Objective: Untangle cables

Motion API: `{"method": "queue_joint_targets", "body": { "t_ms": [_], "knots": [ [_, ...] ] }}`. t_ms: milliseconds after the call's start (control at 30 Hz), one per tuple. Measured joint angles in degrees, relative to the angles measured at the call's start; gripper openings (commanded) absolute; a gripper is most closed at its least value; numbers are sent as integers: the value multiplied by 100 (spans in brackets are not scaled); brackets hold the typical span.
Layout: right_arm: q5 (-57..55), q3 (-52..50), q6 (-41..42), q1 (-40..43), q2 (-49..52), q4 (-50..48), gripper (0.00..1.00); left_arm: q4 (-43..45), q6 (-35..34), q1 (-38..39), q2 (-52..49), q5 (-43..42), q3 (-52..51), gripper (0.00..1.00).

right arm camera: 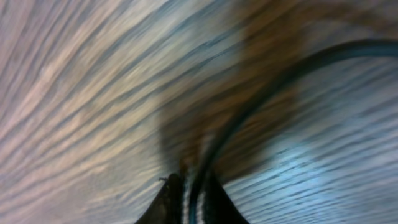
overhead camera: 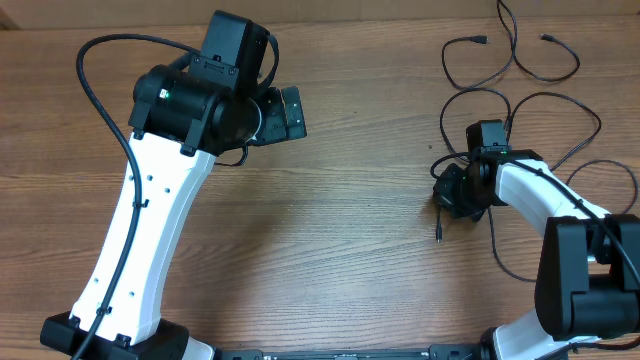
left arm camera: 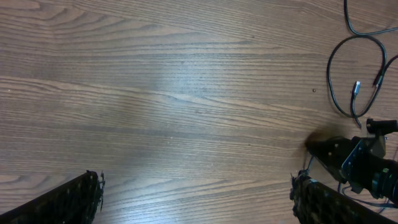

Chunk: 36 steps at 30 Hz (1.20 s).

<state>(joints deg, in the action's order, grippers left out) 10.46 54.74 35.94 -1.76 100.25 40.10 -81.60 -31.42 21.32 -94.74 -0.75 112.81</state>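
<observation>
The cables (overhead camera: 545, 75) lie as loose, wavy black strands over the far right of the wooden worktop (overhead camera: 350, 240), small plug ends showing here and there. The right gripper (overhead camera: 447, 190) is down among them, its fingers nearly closed, and one cord (right arm camera: 261, 99) runs pinched between its tips. The left gripper (left arm camera: 196, 186) hangs over bare wood well to the left, spread wide and holding nothing.

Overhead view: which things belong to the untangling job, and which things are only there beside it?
Belong to the job:
- thin black cables
- right pincer, closed on one strand
- left pincer, open over bare wood

Not part of it:
- thick black arm cable
- wooden table
</observation>
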Motion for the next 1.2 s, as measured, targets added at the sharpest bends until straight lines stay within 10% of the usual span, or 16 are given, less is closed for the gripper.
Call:
{"method": "queue_joint_targets", "body": {
  "t_ms": [867,1033,1200],
  "knots": [
    [-1307,815,-2041,-101,170,1342,5,39,0,0,0,0,0,100],
    [-1388,605,-1705,-120,254,1220,24,22,0,0,0,0,0,100],
    [-1386,538,-1469,-238,258,1241,85,63,0,0,0,0,0,100]
  ]
}}
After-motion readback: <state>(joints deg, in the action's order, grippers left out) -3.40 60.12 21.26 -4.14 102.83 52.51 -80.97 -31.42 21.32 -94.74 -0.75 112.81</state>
